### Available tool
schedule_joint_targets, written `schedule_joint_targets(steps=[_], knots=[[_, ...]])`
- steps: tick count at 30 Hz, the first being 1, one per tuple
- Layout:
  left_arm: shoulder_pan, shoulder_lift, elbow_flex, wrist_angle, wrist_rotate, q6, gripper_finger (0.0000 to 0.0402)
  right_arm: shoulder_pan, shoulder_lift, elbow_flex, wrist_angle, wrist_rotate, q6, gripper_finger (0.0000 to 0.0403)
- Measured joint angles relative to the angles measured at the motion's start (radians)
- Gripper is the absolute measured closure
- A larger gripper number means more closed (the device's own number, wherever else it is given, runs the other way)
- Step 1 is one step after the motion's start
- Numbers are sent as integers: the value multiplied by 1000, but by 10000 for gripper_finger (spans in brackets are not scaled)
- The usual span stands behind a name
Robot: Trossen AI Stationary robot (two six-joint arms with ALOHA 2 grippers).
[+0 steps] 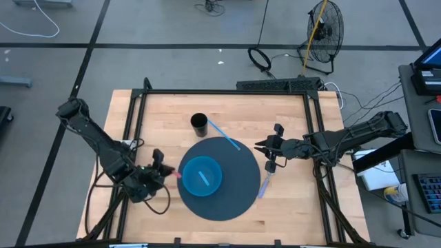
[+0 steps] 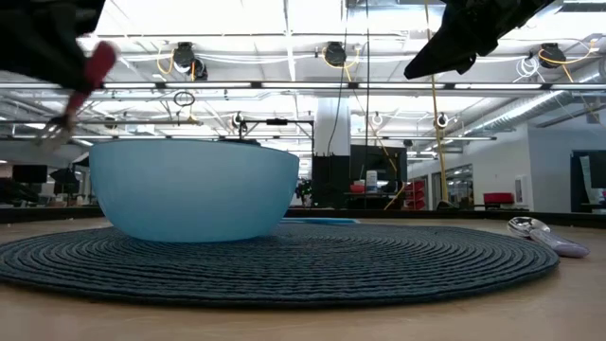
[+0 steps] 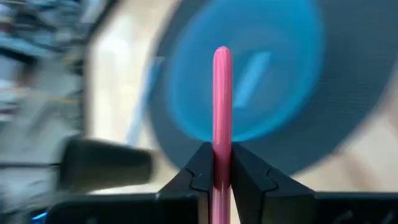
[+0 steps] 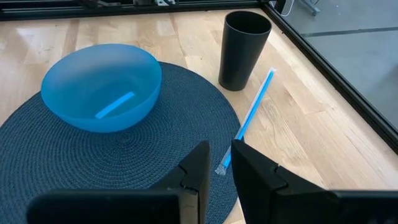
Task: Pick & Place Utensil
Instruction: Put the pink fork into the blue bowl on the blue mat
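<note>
On the table: a wooden top (image 1: 151,117) carries a round dark woven placemat (image 1: 227,196) near its middle.
Bowl: a blue bowl (image 1: 201,176) sits on the placemat's left part; in the right wrist view it (image 4: 99,84) stands upright with a pale blue streak on its inner floor.
Pink utensil: a pink-handled utensil (image 3: 221,124) is pinched between the left gripper's fingers, handle pointing toward the bowl; in the low view its metal end (image 2: 59,128) hangs in the air beside and above the bowl's rim, clear of the mat.
Left gripper: the left gripper (image 1: 160,172) hovers just left of the bowl, at the placemat's left edge, its fingers (image 3: 198,171) pressed together on the pink utensil.
Right gripper: the right gripper (image 1: 269,148) is above the placemat's right edge, well apart from the bowl; its fingers (image 4: 198,168) stand a narrow gap apart with nothing between them.
Cup: a black cup (image 1: 199,125) stands upright on the wood just behind the placemat.
Blue straw: a light blue straw (image 1: 224,136) lies beside the cup, one end resting on the placemat's rim.
Spoon: a pale spoon (image 1: 264,186) lies at the placemat's right edge, partly on the wood, below the right gripper.
</note>
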Motion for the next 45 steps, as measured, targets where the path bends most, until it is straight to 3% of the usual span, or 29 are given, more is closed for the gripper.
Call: schedule_joint_targets(steps=[8, 13, 18, 30, 38, 45], knots=[[3, 9, 27, 60, -373, 160, 372, 0, 0, 0, -3, 0, 0, 344], [17, 9, 27, 216, -441, 268, 370, 0, 0, 0, -4, 0, -1, 344], [24, 9, 27, 387, -446, 297, 363, 0, 0, 0, -5, 0, -4, 344], [55, 9, 27, 783, -257, 318, 361, 0, 0, 0, -4, 0, -4, 344], [156, 22, 27, 906, -26, 300, 373, 0, 0, 0, -4, 0, -4, 344], [256, 120, 27, 1063, 174, 256, 367, 0, 0, 0, -5, 0, -4, 344]])
